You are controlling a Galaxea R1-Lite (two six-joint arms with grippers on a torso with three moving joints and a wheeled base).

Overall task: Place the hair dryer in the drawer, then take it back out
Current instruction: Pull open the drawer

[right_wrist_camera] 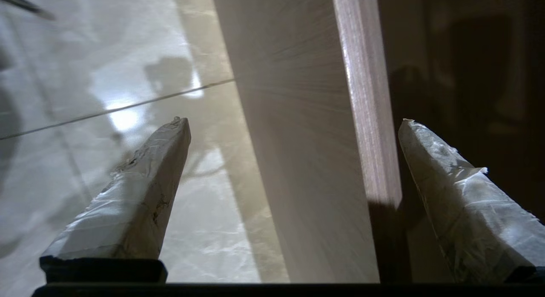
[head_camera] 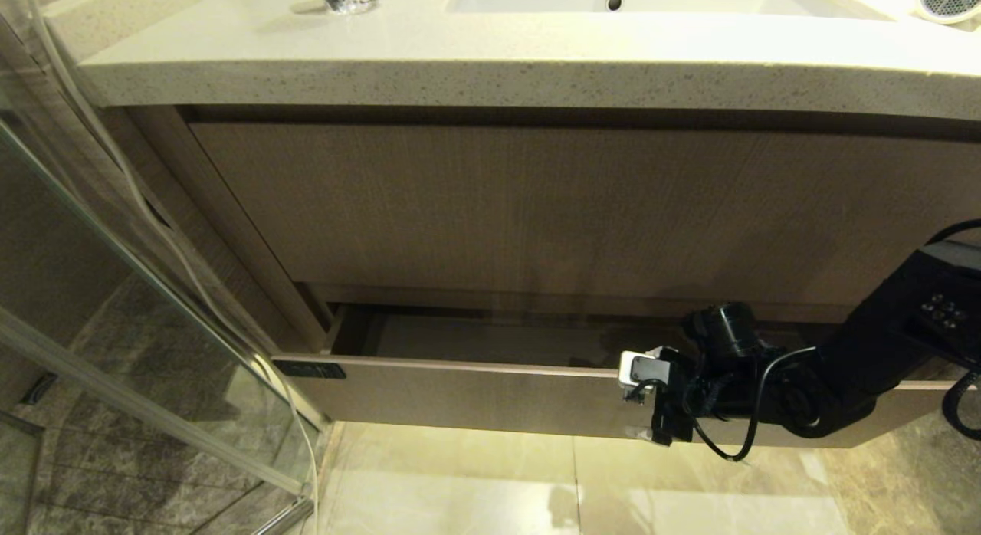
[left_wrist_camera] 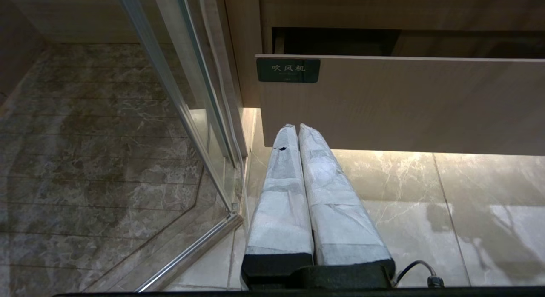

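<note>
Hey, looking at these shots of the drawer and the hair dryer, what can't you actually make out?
- Hair dryer: head view's top right corner cuts it off; only the mesh grille shows.
- Drawer interior: head view, dark and partly behind the right gripper; contents unclear.
- Right wrist view: drawer inside in shadow.
- Left gripper: parked low, beside the drawer.

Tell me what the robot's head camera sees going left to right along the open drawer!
Glass shower door → black tag → bare wooden drawer front → right gripper, straddling the front's top edge.
</note>
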